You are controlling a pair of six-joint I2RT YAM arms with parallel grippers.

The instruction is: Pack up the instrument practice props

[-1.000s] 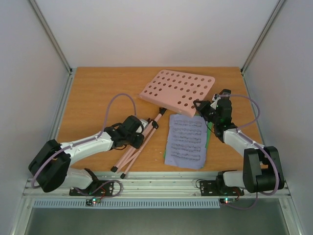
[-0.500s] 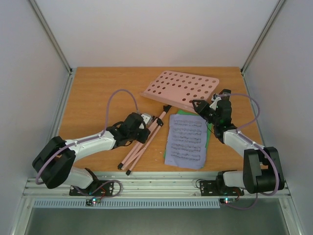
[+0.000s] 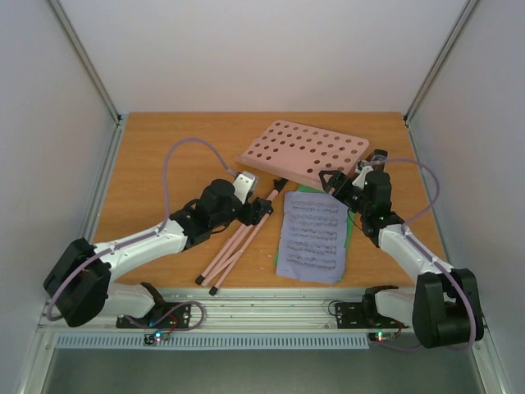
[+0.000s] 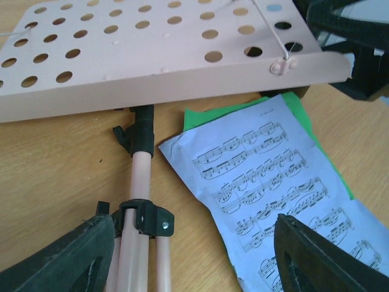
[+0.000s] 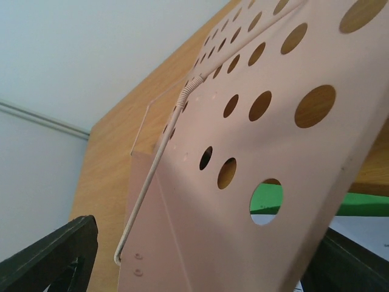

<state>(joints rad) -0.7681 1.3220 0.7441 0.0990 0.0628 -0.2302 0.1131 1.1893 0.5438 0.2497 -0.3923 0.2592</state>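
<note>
The pink music stand lies on the table, its hole-punched desk [image 3: 303,152] at the far middle and its folded legs [image 3: 238,242] running toward the near edge. A white sheet of music [image 3: 312,238] lies over a green sheet [image 3: 302,190] beside the legs. My left gripper [image 3: 262,210] is open over the leg collar [image 4: 143,216], with the legs by its left finger [image 4: 61,261] and the white sheet [image 4: 267,182] by its right one. My right gripper [image 3: 335,182] is open, and the desk's [image 5: 261,182] near corner stands between its fingers.
The table's right edge and side wall are close behind the right arm [image 3: 406,246]. The left arm [image 3: 148,242] stretches diagonally over the table's left half. The right gripper [image 4: 358,55] shows at the top right of the left wrist view, next to the desk's corner.
Both grippers have gone from shut to open. The left gripper has lifted off the legs and moved toward the desk. The desk has swung and settled flatter, and the legs have shifted right.
</note>
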